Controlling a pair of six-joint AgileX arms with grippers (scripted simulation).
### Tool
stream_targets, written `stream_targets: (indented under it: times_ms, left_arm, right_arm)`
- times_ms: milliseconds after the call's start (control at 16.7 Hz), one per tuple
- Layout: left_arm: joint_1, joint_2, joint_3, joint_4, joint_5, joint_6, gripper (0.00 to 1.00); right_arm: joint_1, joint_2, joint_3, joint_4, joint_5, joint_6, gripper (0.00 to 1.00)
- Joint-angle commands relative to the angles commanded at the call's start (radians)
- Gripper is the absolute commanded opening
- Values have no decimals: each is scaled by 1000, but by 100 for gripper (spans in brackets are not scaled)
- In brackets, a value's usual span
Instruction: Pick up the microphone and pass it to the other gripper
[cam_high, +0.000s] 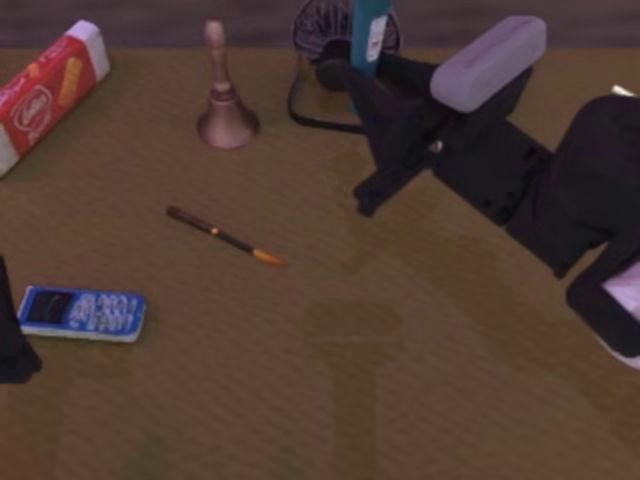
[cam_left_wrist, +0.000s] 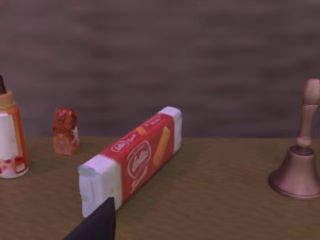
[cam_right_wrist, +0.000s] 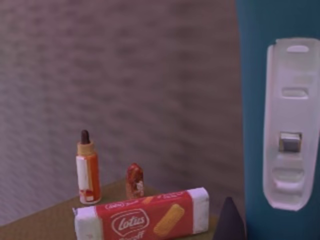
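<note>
A brown woven-look table (cam_high: 330, 380) seen from above, with 2 black robot arms. The right gripper (cam_high: 352, 92), a black angular two-fingered claw on a bulky black arm with a pale lavender block, reaches toward the far edge of the table, right of centre. It is clamped on the microphone (cam_high: 368, 30), a teal tapering handle with a white strip, held upright above the table; only the handle shows from above, and it rises out of the top of that view. The right wrist view shows the teal handle (cam_right_wrist: 252, 115) close up, its white strip carrying a small grey switch. Just behind the microphone sits a dark round wire-grille object (cam_high: 322, 30) with a black cable. The left gripper (cam_high: 12, 340) is parked at the left edge of the table, only a dark sliver showing; whether its fingers are apart or together I cannot tell. Beside it lies a blue and white mobile phone (cam_high: 82, 313). Toward the middle lies a thin brown brush with an orange tip (cam_high: 224, 236). Farther back stands a copper-coloured hand bell with a wooden handle (cam_high: 226, 100), and in the far left corner lies a long red and white biscuit packet (cam_high: 48, 92).
</note>
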Motion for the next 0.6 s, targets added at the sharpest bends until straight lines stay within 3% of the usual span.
stream_targets:
  times_ms: [240, 600]
  left_arm:
    - [-22, 66, 52, 31, 52, 8, 100]
    - [-117, 452, 289, 169, 291, 44, 100]
  right_arm:
    - [0, 0, 0, 0, 0, 0, 0]
    - [0, 0, 0, 0, 0, 0, 0]
